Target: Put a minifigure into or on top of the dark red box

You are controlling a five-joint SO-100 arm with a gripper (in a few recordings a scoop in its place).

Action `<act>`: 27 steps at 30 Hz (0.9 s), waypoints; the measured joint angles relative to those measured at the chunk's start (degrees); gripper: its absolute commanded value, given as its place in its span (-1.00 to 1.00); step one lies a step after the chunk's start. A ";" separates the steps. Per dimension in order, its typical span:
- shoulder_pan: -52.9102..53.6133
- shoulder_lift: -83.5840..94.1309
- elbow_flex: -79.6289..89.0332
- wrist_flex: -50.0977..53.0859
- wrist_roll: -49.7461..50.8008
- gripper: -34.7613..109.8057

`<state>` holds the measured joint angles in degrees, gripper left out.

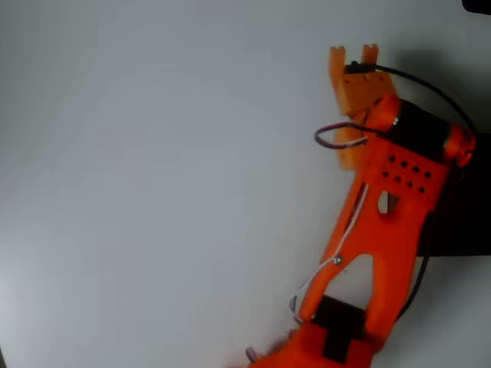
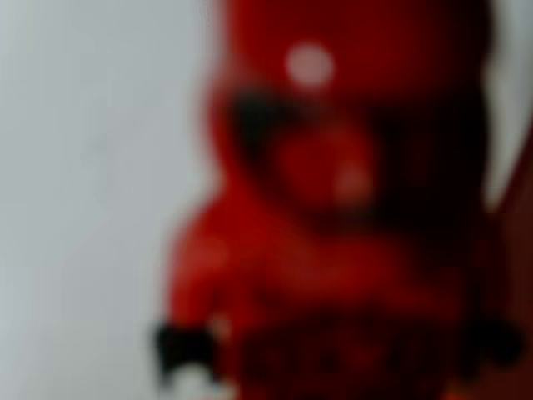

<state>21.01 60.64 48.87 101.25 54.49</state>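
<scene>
The orange plastic arm is reaching across the pale grey desk (image 1: 153, 153) toward its far right side, with the orange two-finger pincer (image 1: 354, 57) pointing straight down, and the step in hand seems to be carrying the tiny all-red plastic minifigure (image 2: 333, 217) toward the dark red box. To do it well, the arm should be moving slowly and keeping the wrist level, so that so small a toy is not slipping or twisting out. In the wrist view the minifigure is filling the frame, heavily blurred, with dark hands low at left and right, so it is sitting right at the pincer, very probably between the fingers. The pincer is most likely clamping it. A dark shape at the desk's right edge may be the box, but that is unclear.
</scene>
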 measured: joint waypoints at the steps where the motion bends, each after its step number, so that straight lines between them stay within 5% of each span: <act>1: 0.79 0.88 0.79 0.00 -1.05 -0.52; 20: 23.64 0.97 -1.85 0.18 -16.08 -0.52; 27: 23.55 -1.32 -3.25 0.00 -17.14 -0.19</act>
<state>44.56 59.33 45.62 101.25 37.35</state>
